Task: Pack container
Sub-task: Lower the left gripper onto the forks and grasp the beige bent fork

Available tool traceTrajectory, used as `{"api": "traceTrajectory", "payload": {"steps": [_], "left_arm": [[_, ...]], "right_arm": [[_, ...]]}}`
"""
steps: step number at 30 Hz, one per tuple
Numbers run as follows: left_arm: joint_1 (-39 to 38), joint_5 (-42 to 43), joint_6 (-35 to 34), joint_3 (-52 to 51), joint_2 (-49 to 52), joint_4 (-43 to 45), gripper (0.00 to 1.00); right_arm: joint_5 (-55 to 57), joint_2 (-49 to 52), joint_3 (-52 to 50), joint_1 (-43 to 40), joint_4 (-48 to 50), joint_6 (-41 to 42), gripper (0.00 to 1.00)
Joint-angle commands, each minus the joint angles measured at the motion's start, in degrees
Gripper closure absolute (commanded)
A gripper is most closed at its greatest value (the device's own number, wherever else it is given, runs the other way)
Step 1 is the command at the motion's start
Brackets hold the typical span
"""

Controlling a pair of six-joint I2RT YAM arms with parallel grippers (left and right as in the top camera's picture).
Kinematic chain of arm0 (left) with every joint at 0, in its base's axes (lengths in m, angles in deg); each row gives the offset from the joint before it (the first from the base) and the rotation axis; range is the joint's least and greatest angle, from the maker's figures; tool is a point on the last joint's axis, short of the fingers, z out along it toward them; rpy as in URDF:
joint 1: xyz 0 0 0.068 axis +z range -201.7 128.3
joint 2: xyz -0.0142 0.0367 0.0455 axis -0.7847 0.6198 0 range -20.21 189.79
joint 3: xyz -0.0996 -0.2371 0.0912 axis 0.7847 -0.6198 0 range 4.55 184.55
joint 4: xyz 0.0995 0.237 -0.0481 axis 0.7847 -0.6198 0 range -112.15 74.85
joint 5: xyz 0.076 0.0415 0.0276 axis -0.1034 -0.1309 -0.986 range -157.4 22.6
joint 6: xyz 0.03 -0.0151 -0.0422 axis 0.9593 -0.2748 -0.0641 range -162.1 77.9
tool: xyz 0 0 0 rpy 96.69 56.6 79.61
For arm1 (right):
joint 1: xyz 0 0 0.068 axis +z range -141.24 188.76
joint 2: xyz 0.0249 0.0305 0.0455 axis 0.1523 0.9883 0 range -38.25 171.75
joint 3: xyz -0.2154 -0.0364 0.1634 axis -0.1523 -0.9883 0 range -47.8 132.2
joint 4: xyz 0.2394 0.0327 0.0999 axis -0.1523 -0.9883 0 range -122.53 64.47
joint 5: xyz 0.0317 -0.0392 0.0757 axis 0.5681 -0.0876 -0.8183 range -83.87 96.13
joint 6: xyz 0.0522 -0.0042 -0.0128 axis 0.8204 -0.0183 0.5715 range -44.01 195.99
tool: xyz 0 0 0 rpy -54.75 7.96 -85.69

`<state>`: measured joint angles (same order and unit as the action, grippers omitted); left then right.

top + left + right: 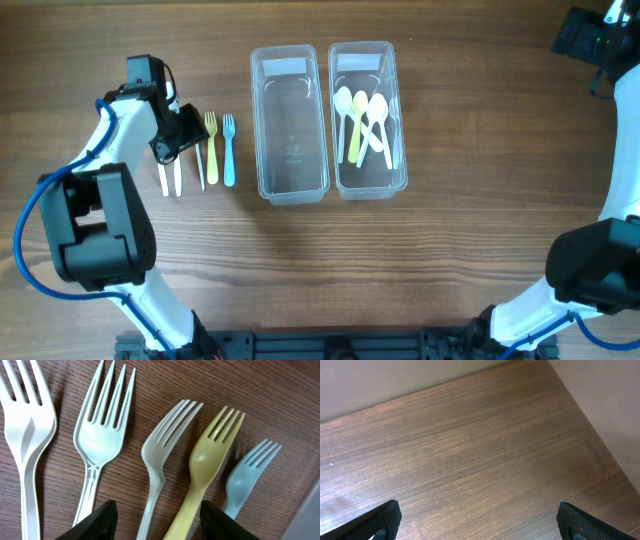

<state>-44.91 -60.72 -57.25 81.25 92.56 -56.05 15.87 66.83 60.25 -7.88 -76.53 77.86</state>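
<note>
Left of the empty container (290, 130), the left gripper (162, 520) hangs half-open over the forks (212, 150), holding nothing (apparently the fork-picking step). Next: lower and close on one fork. Far right of it, the right gripper (480, 526) stands wide.

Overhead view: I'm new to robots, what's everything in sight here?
Containers: two, clear, side by side mid-table; left one empty.
Spoons: at least four, three white and one yellow-green, in the right container.
Forks: five, two white, one grey, one yellow, one blue, in a row left of the containers.
Table: one, brown wood.
Arms: two, white and black; left arm over the forks, right arm far right.
Jaws: left jaws open above grey and yellow fork handles; right jaws open over bare table.
</note>
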Motion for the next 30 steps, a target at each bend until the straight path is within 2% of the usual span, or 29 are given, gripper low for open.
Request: {"api": "traceTrajectory", "payload": {"steps": [1,5,10,22,25,30], "left_arm": [[-0.31,-1.9,-0.26,0.98,1.64,0.61,0.47],[-0.31,-2.71,-0.26,0.98,1.9,1.9,0.45],[-0.31,-2.71,-0.28,0.98,2.25,3.69,0.48],[-0.31,-2.67,-0.26,0.98,4.9,4.07,0.49],[-0.31,-2.67,-0.26,0.98,5.01,4.07,0.55],[-0.31,-2.62,-0.31,0.98,5.01,3.98,0.77]], "right_arm": [[1.01,0.57,-0.09,0.17,0.2,-0.35,0.0],[1.01,0.57,-0.09,0.17,0.2,-0.37,0.0],[1.01,0.57,-0.09,0.17,0.2,-0.35,0.0],[1.01,0.57,-0.09,0.17,0.2,-0.35,0.0],[1.01,0.57,-0.09,0.17,0.2,-0.35,0.0],[1.01,0.57,-0.09,0.17,0.2,-0.37,0.0]]}}
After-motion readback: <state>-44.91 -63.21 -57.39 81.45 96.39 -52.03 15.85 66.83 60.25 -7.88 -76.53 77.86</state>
